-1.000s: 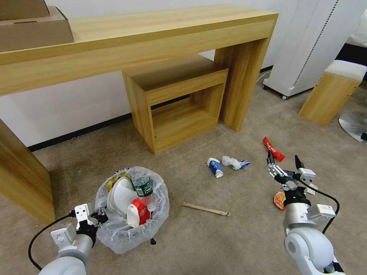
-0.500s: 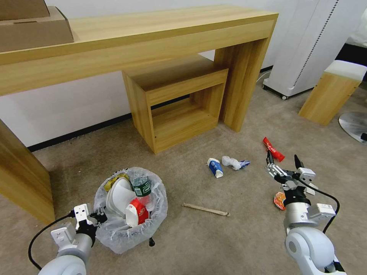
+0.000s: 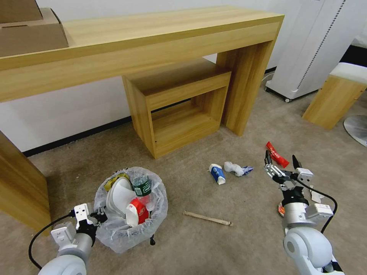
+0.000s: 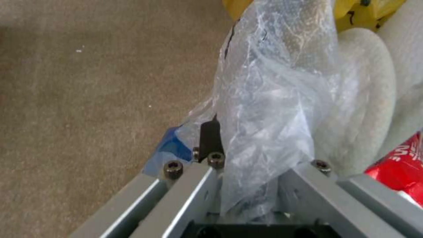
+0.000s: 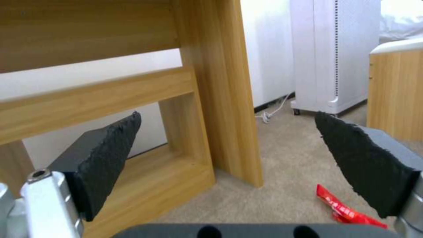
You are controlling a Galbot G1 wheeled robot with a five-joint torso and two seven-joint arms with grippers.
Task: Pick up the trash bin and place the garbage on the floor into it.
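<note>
The trash bin (image 3: 130, 225), lined with a crinkled clear bag, stands at the lower left of the head view and holds a green-labelled bottle (image 3: 142, 187) and a red pack (image 3: 138, 211). My left gripper (image 3: 98, 218) is shut on its near rim; the left wrist view shows the bag (image 4: 273, 109) pinched in the left gripper (image 4: 251, 178). On the floor (image 3: 237, 244) lies garbage: a wooden stick (image 3: 207, 218), a blue-white cup (image 3: 217, 173), a crumpled tissue (image 3: 234, 168) and a red wrapper (image 3: 277, 154) (image 5: 348, 211). My right gripper (image 3: 282, 163) (image 5: 227, 119) hangs open just short of the red wrapper.
A wooden desk (image 3: 153, 34) with a low open shelf unit (image 3: 179, 110) stands behind the litter. A white appliance (image 3: 309, 46) and a wooden stool (image 3: 336, 95) are at the right. An orange wrapper (image 3: 281, 209) and a white scrap (image 3: 316, 196) lie beside my right arm.
The whole picture has shifted a little, so the camera has moved. Both arms hold the same pose, the left still gripping the bin's rim.
</note>
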